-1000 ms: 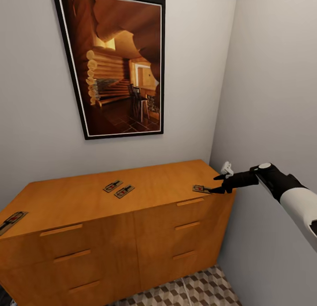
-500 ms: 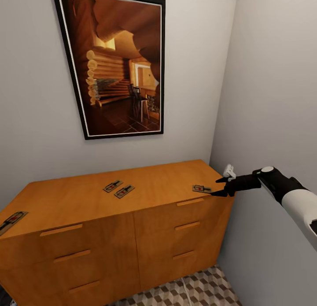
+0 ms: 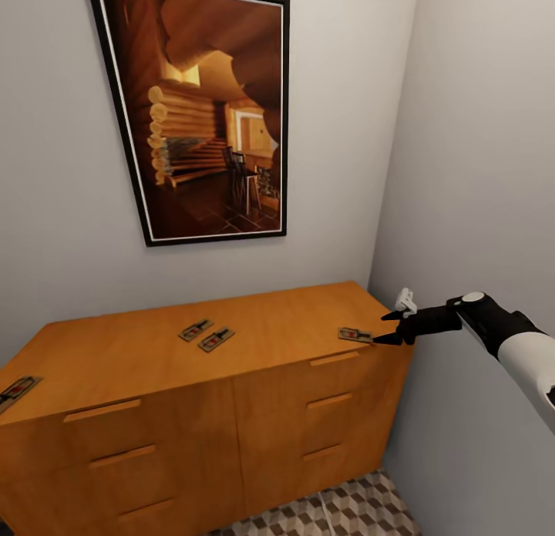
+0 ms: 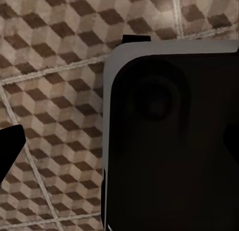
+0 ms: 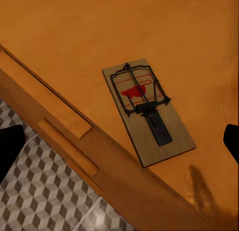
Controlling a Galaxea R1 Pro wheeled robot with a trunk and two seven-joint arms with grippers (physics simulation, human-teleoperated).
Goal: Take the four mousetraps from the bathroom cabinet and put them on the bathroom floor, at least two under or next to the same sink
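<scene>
**Right gripper at the cabinet's corner**

Four mousetraps (image 3: 355,335) are lying on the cabinet (image 3: 231,412) top, one near its front edge. The right gripper (image 3: 389,328) is hovering beside it, fingers spread wide, seemingly not touching. Bathroom floor (image 3: 339,509) is showing below.

The cabinet (image 3: 254,343) top lies open around 4 mousetraps (image 3: 355,335), 2 of them side by side. The right wall (image 3: 493,173) crowds the right gripper (image 3: 391,328); the framed picture (image 3: 204,108) hangs well above.

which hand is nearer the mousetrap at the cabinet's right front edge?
Right. The right hand sits just beside that mousetrap, fingers apart. The left hand hangs over the floor tiles.
</scene>
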